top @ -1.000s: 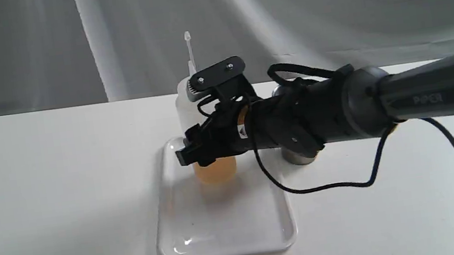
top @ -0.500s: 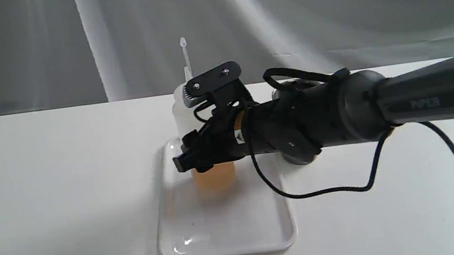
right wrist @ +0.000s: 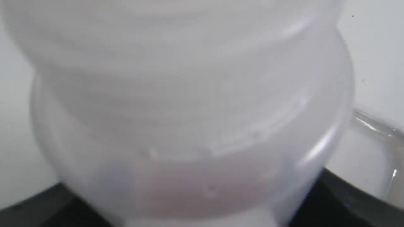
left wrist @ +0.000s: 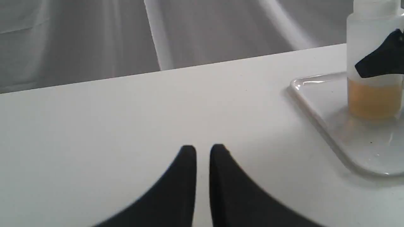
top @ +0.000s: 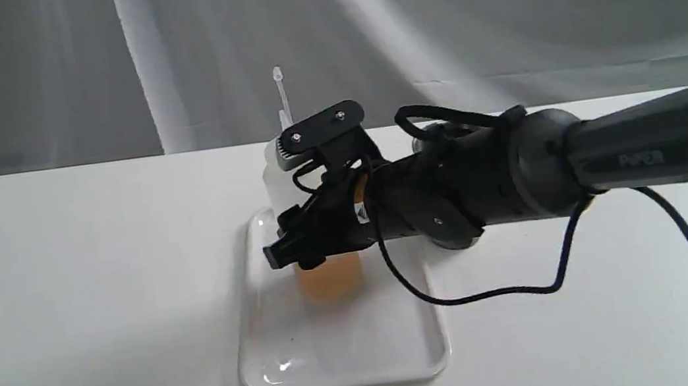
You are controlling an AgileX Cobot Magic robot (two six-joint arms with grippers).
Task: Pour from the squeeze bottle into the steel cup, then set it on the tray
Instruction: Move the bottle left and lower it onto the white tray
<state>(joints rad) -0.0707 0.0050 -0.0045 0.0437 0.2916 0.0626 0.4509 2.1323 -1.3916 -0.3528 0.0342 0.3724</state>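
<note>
Two jaws of the right gripper [top: 297, 244] pinch the upright squeeze bottle [top: 328, 278] between them, with the tray [top: 338, 353] just below, and if they spread before its base sits flat it may tip and spill; the left gripper [left wrist: 203, 151] has its jaws almost together, empty.

The squeeze bottle [top: 329, 279], translucent whitish with amber liquid in its lower part and its thin nozzle pointing up, is positioned upright at the far end of the tray [top: 341, 371], a glossy white rectangle. The steel cup [top: 456, 245] is located just right of the tray and is largely hidden.
</note>
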